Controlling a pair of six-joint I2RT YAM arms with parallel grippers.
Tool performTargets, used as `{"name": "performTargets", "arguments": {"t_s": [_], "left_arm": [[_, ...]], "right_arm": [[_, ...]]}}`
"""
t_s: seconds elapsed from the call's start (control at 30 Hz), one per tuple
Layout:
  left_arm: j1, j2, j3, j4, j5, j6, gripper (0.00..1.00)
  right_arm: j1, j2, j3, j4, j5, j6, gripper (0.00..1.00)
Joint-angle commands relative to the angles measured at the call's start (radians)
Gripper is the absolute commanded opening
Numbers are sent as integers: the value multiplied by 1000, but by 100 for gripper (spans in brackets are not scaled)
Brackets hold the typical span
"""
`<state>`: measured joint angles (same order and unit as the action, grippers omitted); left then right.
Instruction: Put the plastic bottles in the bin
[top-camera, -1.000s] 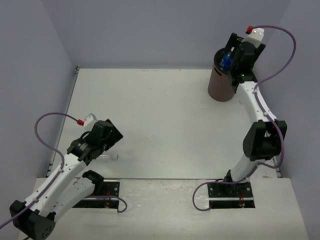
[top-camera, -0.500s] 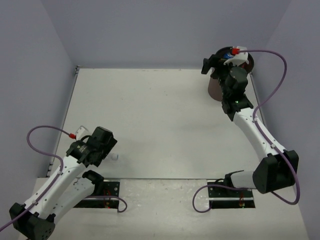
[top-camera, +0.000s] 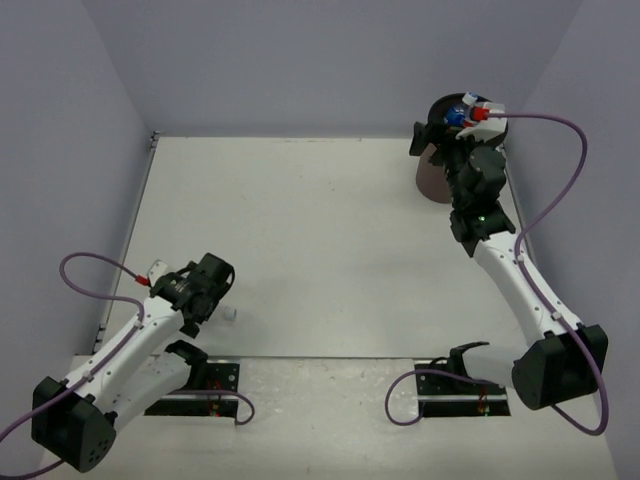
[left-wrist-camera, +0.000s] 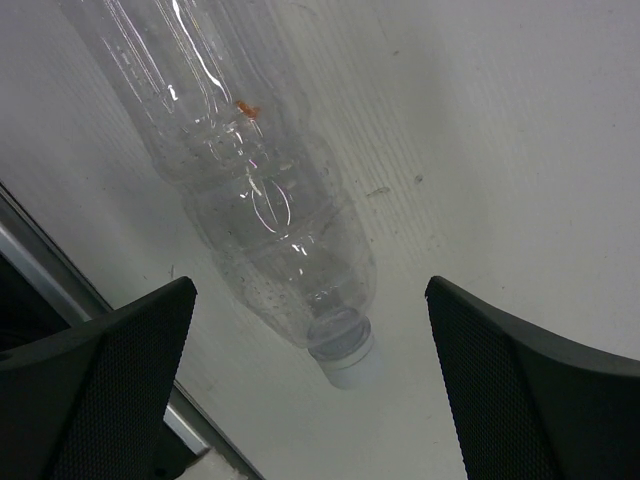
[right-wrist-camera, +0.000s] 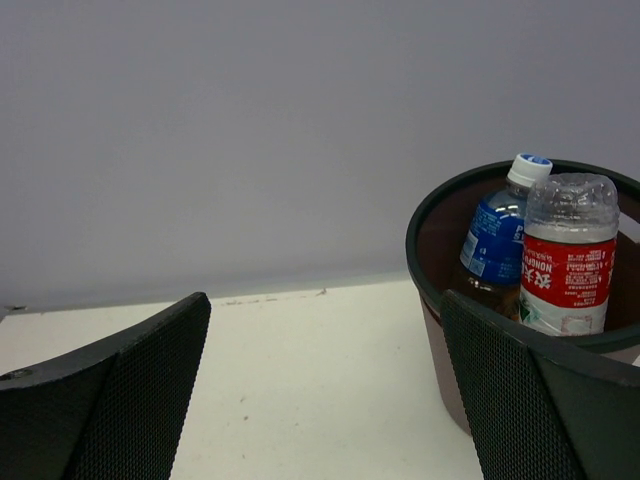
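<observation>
The left gripper (left-wrist-camera: 310, 300) is held low over the table (top-camera: 300, 220) near the left arm's base, and its jaws are spread wide, with nothing clamped between them. A plain clear bottle (left-wrist-camera: 250, 190) is seen lying on its side on the table beneath it, its white cap (left-wrist-camera: 340, 350) placed between the two mesh-faced fingers (left-wrist-camera: 110, 370); a gap is left on either side, so the bottle is touched by neither. In the top view only that cap is made out, just beside the gripper. The right gripper (right-wrist-camera: 325, 300) is raised at the far right corner, just beside the dark-brown bin (right-wrist-camera: 450, 370), and its jaws are likewise parted and empty. Inside the bin two bottles are seen standing side by side above the rim: a blue-label bottle (right-wrist-camera: 492, 240) with its cap uppermost and a red-label bottle (right-wrist-camera: 565, 265) with a rounded clear end on top. Whatever else is held lower in the bin cannot be seen.
</observation>
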<state>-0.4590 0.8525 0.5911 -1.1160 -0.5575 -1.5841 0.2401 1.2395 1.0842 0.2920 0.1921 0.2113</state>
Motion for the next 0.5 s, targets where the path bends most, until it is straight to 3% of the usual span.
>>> {"name": "performTargets", "arguments": {"t_s": [0.0, 0.13, 0.47], "left_arm": [[24, 13, -19, 70, -79, -50, 100], [90, 70, -67, 241, -23, 64, 100], [270, 274, -115, 417, 73, 182, 96]], "right_arm": [[0, -40, -20, 14, 22, -7, 99], [0, -54, -23, 13, 37, -24, 99], [0, -57, -27, 16, 46, -45, 99]]}}
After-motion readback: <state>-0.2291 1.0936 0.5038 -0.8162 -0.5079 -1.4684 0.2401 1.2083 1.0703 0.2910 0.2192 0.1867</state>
